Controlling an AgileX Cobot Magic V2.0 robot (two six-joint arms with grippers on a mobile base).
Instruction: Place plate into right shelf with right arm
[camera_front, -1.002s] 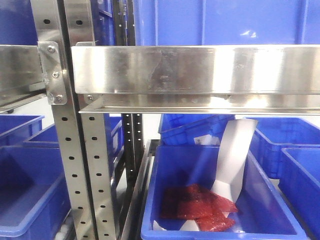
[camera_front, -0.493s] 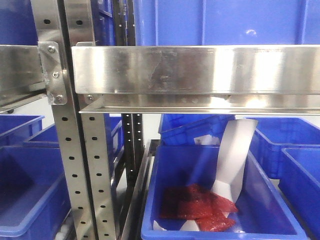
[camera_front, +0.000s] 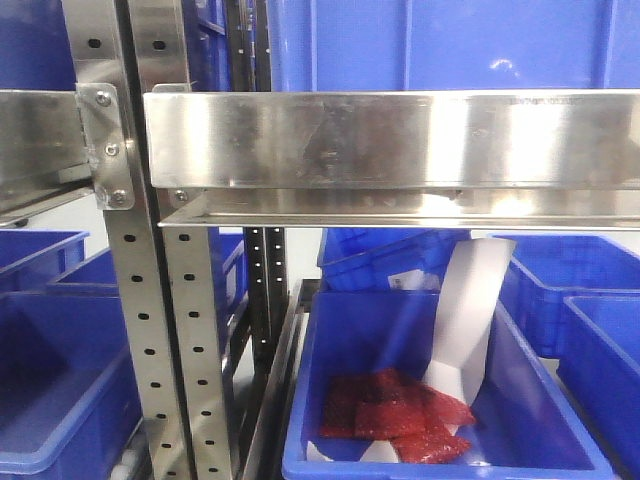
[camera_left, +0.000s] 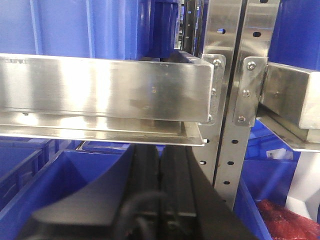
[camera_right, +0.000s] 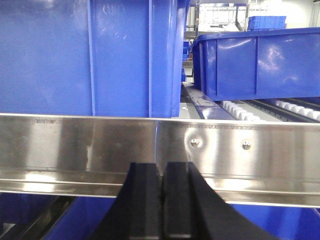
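Right hand (camera_right: 161, 172) closed before shiny steel shelf rail (camera_right: 240, 150).

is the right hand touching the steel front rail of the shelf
Cannot tell. In the right wrist view the right hand, fingers shut together, overlaps the steel front rail, but no view shows a gap or contact from the side.
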